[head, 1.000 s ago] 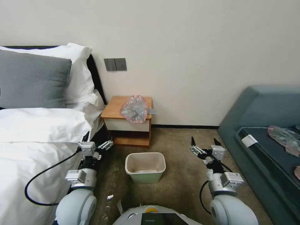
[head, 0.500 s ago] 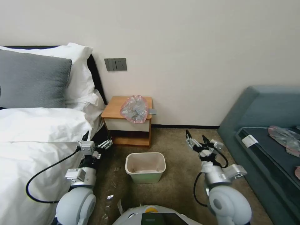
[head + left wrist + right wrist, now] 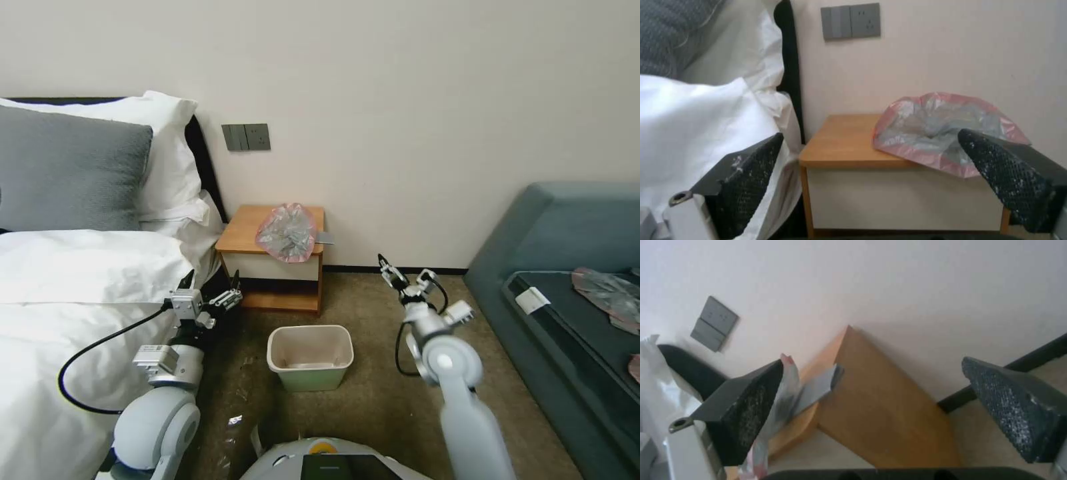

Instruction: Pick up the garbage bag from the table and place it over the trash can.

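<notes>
The right gripper [image 3: 401, 275] has advanced toward the counter [image 3: 248, 233], jaws spread, while the left gripper [image 3: 211, 288], jaws also spread, hovers beside the bed [image 3: 80, 280]; the garbage bag [image 3: 287, 232] lies on the counter, behind the trash can [image 3: 311, 357].

Head view high, looking forward-down over room. Both wrist views low, near, facing nightstand [image 3: 273, 248] [image 3: 849, 143] [image 3: 871, 400] and wall.
</notes>
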Controlling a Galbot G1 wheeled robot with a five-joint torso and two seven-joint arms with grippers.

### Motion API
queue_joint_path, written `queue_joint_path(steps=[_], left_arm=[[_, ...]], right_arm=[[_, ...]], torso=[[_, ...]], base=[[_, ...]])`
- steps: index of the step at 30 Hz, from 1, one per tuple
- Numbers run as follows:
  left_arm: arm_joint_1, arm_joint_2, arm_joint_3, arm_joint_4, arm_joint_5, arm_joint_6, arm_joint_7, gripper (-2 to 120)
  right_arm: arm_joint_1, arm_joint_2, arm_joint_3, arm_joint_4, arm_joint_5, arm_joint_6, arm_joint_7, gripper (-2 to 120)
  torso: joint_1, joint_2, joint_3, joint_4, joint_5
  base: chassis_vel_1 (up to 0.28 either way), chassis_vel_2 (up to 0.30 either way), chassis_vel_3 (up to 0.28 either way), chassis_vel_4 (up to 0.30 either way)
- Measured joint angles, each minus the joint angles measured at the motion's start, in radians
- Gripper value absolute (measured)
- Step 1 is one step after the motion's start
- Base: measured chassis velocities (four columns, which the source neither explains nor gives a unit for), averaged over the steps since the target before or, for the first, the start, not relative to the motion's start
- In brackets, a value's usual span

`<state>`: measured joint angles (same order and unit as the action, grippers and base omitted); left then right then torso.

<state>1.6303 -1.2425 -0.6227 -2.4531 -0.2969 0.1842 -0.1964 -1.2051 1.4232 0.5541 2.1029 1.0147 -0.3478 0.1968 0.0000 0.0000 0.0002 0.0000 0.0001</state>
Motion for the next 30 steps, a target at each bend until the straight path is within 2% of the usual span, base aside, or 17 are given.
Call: queue_joint_path(steps=[3, 8, 12, 16, 18, 20, 23, 30], left_arm=[[0.012, -0.008, -0.001, 0.0, 0.006, 0.0, -0.001, 100], [0.013, -0.015, -0.003, -0.005, 0.007, 0.001, -0.001, 100], [0.018, -0.019, -0.004, -0.004, 0.007, 0.001, -0.002, 100], [0.021, -0.019, -0.007, -0.005, 0.006, 0.001, -0.002, 100], [0.039, -0.017, -0.014, -0.016, 0.001, 0.001, -0.003, 100], [0.041, -0.017, -0.014, -0.017, 0.0, 0.001, -0.003, 100], [0.056, -0.016, -0.017, -0.027, -0.03, 0.001, -0.005, 100], [0.066, -0.017, -0.022, -0.039, -0.066, 0.001, -0.005, 100]], right_arm=[[0.084, 0.006, -0.005, -0.091, 0.083, -0.012, -0.017, 100], [0.138, 0.019, -0.01, -0.165, 0.169, -0.026, -0.036, 100], [0.22, 0.042, -0.02, -0.276, 0.328, -0.053, -0.042, 100], [0.248, 0.052, -0.021, -0.315, 0.371, -0.065, -0.042, 100], [0.319, 0.068, -0.026, -0.409, 0.438, -0.098, -0.061, 100], [0.327, 0.069, -0.027, -0.419, 0.442, -0.1, -0.065, 100], [0.394, 0.075, -0.034, -0.519, 0.471, -0.123, -0.097, 100], [0.46, 0.065, -0.056, -0.657, 0.496, -0.141, -0.157, 100]], torso=[[0.0, 0.0, 0.0, 0.0001, -0.0001], [0.0, 0.0, 0.0, -0.0001, 0.0], [0.0, 0.0, 0.0, 0.0, 0.0], [0.0, 0.0, 0.0, 0.0, -0.0002], [0.0, 0.0, 0.0, 0.0001, -0.0001], [0.0, 0.0, 0.0, 0.0001, -0.0001], [0.0, 0.0, 0.0, 0.0001, -0.0001], [0.0, 0.0, 0.0, 0.0, -0.0001]], base=[[0.0, 0.0, 0.0, 0.0], [0.0, 0.0, 0.0, 0.0], [0.0, 0.0, 0.0, 0.0], [0.0, 0.0, 0.0, 0.0], [0.0, 0.0, 0.0, 0.0], [0.0, 0.0, 0.0, 0.0], [0.0, 0.0, 0.0, 0.0], [0.0, 0.0, 0.0, 0.0]])
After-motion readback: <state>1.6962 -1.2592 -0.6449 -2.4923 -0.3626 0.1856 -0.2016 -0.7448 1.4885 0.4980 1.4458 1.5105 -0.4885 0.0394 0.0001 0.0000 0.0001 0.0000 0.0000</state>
